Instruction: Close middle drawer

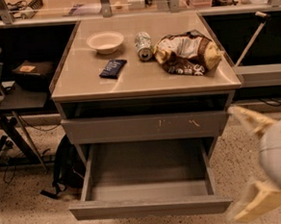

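Observation:
The middle drawer [149, 207] is pulled far out of the cabinet, low in the view. Its plain flat front faces me and its bare tray interior is empty. Above it sits a same-coloured drawer front with pale scratch marks [146, 127], pushed in. My gripper [233, 164] hangs at the lower right, beside the open drawer's right front corner and apart from it. Its two pale fingers [251, 119] are spread wide, one high and one low, with nothing between them.
On the cabinet top [80, 84] are a white bowl [105, 41], a can on its side [143, 45], a dark packet [113, 68] and a chip bag [187, 53]. A black backpack [67, 165] lies on the floor to the left of the cabinet. Dark shelving stands on both sides.

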{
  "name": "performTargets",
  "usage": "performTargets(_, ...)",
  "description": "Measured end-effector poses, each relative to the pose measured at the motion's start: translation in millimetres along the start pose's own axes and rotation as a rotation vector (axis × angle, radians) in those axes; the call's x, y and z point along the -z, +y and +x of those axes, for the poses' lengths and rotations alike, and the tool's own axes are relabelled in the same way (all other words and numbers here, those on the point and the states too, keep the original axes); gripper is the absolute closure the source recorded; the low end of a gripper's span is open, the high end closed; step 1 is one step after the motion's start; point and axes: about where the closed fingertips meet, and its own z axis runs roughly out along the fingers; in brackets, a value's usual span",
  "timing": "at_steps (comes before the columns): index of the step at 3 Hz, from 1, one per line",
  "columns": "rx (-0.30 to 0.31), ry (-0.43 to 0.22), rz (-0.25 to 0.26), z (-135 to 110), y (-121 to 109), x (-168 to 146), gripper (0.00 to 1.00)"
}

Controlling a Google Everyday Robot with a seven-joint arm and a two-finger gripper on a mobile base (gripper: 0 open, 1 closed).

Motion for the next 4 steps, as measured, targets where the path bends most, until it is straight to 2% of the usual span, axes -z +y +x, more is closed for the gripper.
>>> performTargets(1, -0.021, -0.077, -0.074, -5, 46, -89, 0.0)
performTargets(2, -0.108, -0.063, -0.229, 29, 112, -187, 0.0)
performTargets(3, -0.175, 0.028, -0.326, 86, 163, -256, 0.0)
performTargets(4, -0.213, 0.041, -0.308, 87, 159, -275, 0.0)
